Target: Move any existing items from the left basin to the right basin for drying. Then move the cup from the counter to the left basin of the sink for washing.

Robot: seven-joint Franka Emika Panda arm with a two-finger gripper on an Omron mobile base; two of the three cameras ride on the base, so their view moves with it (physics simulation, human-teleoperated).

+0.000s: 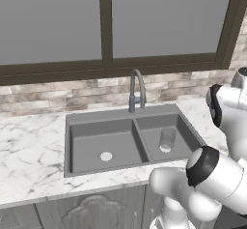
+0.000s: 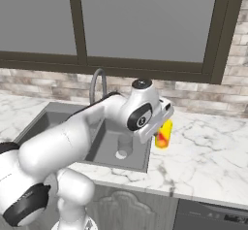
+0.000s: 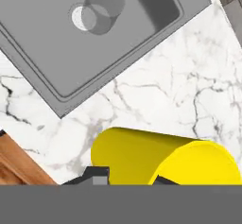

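In the left base view the sink (image 1: 126, 138) sits in the marble surface (image 1: 29, 155) with its tap (image 1: 136, 89) at twelve o'clock; the grey tumbler (image 1: 167, 139) already stands in the narrower right basin (image 1: 185, 138), over the drain, while the wider left basin (image 1: 103, 146) holds nothing but its white drain. In the right base view the arm reaches over the sink's right rim, and the yellow cup (image 2: 163, 133) shows just past the hand at about three o'clock of the right basin, over the surface beside the sink. In the hand view the cup (image 3: 160, 157) fills the lower middle, right at the tool (image 3: 126, 178), whose dark finger tips (image 3: 94, 175) flank its base; whether they are clamped on the cup or merely beside it I cannot tell. The tumbler (image 3: 101, 8) lies at eleven o'clock. The step in hand looks like taking the cup: squeeze squarely across its tapered wall, lift straight before swinging towards nine o'clock, clear the tap and the divider, and lower it upright into the left basin.
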